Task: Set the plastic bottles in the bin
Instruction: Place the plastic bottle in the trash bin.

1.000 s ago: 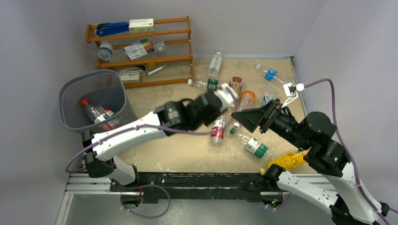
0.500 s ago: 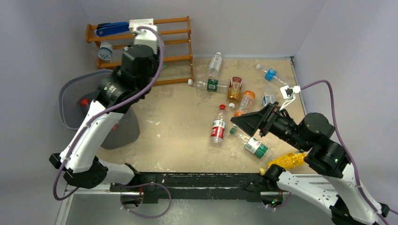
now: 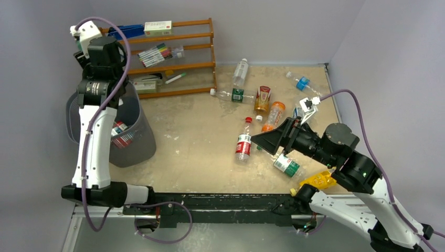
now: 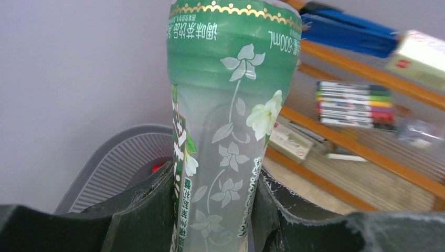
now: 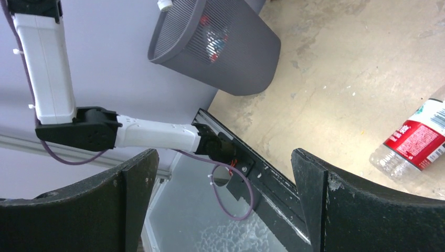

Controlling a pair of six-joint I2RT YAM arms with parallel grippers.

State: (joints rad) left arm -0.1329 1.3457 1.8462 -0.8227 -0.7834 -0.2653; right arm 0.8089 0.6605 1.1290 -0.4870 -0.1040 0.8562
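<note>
Left gripper clamps a green-labelled plastic bottle near the grey mesh bin, nine o'clock; right gripper gapes wide.

Plastic sheen, matt black pads, scuffed tabletop.
I'm looking at the green-label bottle: frosted translucent plastic under a glossy printed film. The fingers of my left gripper look matt black, rough and frayed at the edges. The bin is dull grey plastic mesh, the rack smooth orange wood, and the table chalky and worn.
</note>
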